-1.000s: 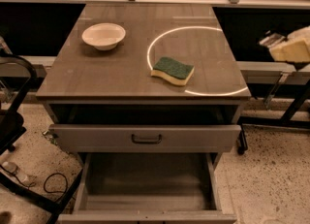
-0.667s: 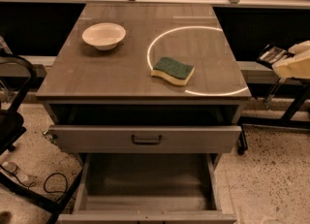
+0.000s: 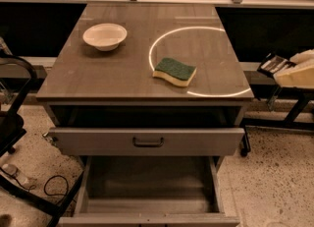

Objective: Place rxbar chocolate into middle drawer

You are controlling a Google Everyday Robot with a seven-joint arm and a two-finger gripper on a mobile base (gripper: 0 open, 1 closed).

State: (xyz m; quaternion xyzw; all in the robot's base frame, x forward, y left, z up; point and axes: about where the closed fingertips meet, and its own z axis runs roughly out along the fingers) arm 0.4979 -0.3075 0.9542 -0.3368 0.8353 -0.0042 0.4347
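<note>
The gripper [image 3: 281, 69] hangs at the far right edge of the view, off the right side of the counter [image 3: 113, 76] and higher than its top. Its pale fingers [image 3: 293, 76] pinch the rxbar chocolate [image 3: 273, 64], a dark wrapper with pale lettering that pokes out to the left in mid-air, clear of the counter's edge.

Down at the bottom, the middle drawer [image 3: 147, 184] stands pulled wide open, its flat floor bare. Right above it sits a drawer with a flat front [image 3: 88, 142] and a dark handle [image 3: 148, 142], drawn out only a little. So the bar is well apart from the open drawer, up and off to its right.

On the counter, a green-and-yellow sponge [image 3: 174, 70] lies right of centre, inside a bright ring of light [image 3: 150, 54]. A white bowl [image 3: 104, 36] sits at the back left, well apart from the sponge. A speckled floor [image 3: 270, 182] spreads below.
</note>
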